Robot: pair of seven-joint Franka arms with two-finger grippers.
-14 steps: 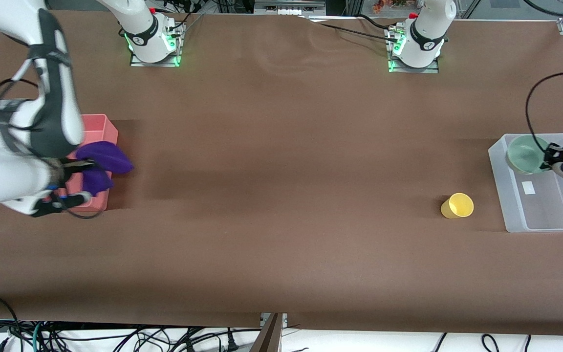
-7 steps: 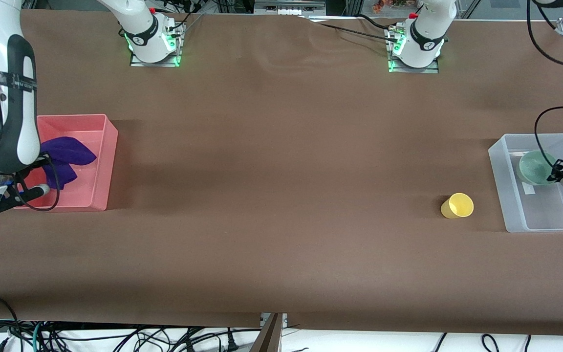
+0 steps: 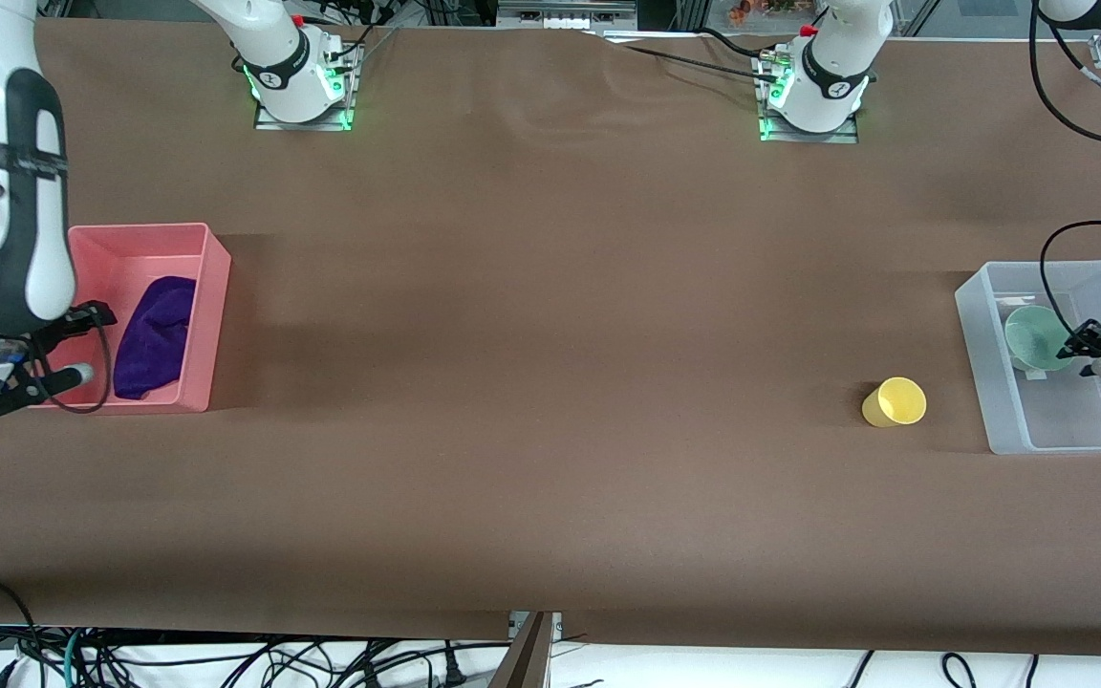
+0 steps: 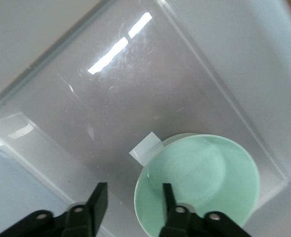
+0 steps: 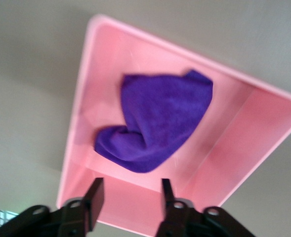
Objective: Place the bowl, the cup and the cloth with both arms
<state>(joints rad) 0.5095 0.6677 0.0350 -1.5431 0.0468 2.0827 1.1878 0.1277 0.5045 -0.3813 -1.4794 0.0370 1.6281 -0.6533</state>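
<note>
Over the clear bin (image 3: 981, 363), my left gripper (image 4: 131, 200) has jaws apart astride the bowl (image 3: 1036, 336) rim inside. Cloth (image 3: 151, 336) lies in the pink bin (image 3: 211, 315); right gripper (image 5: 129, 200) jaws apart above. Cup (image 3: 894, 402) waits on the tabletop (image 3: 550, 382) beside the clear bin.

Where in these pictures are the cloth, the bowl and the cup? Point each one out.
cloth (image 3: 154, 334): front view, middle of the purple fabric in the pink bin.
bowl (image 4: 204, 177): left wrist view, inside of the green bowl.
cup (image 3: 897, 401): front view, its yellow open mouth.
</note>
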